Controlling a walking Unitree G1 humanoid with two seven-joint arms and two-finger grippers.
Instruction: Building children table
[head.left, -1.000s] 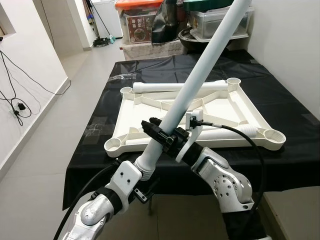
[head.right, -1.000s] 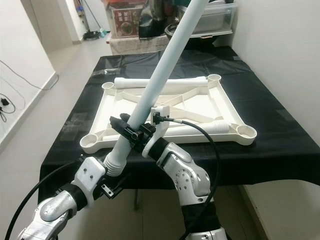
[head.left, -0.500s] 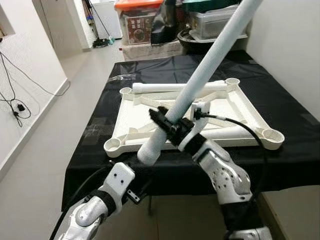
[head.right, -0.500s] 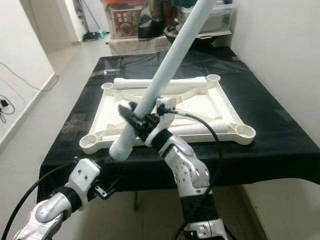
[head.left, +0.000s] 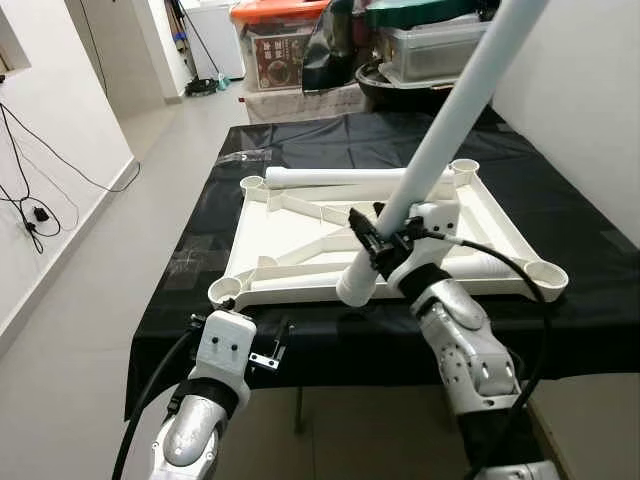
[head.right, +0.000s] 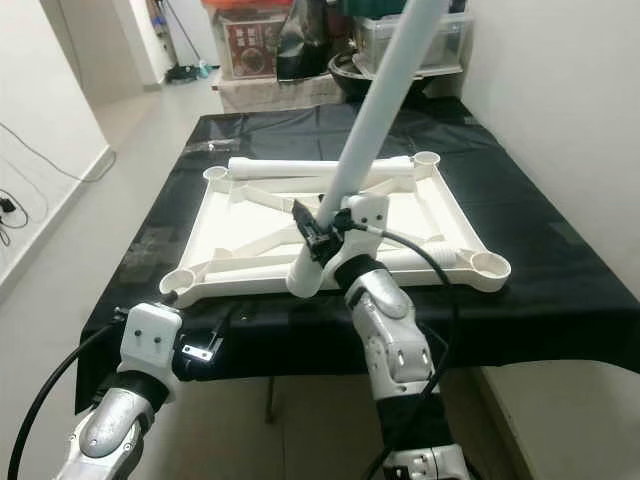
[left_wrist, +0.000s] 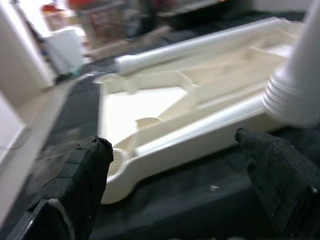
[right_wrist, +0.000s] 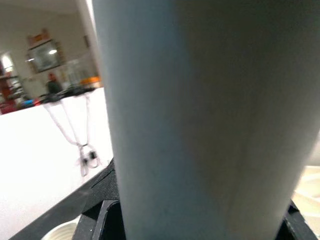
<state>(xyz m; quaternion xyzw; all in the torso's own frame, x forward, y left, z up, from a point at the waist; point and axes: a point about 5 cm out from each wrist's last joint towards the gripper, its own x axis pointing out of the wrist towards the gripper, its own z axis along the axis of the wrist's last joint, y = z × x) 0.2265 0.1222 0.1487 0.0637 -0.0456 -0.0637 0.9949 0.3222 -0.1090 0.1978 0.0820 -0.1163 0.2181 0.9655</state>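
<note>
An upturned white tabletop (head.left: 290, 225) lies on the black-covered table (head.left: 580, 215), with round sockets at its corners, such as the front-left socket (head.left: 225, 290). My right gripper (head.left: 378, 238) is shut on a long white table leg (head.left: 440, 140). The leg slants up to the right, and its ribbed lower end (left_wrist: 295, 95) hangs just above the tabletop's front rail. My left gripper (left_wrist: 172, 142) is open and holds nothing, low in front of the table's near edge. A second leg (head.left: 350, 177) lies along the tabletop's far side, a third leg (head.left: 490, 262) near the front-right socket (head.left: 548, 272).
Storage bins and boxes (head.left: 290, 50) are stacked behind the table. A white wall (head.left: 590, 90) runs close along the table's right side. Tiled floor (head.left: 120, 200) stretches to the left, with black cables (head.left: 40, 215) at the left wall.
My right gripper has carried the leg forward and to the right, over the tabletop's front rail. The leg's lower end has come away from my left gripper, which has moved away to the left.
</note>
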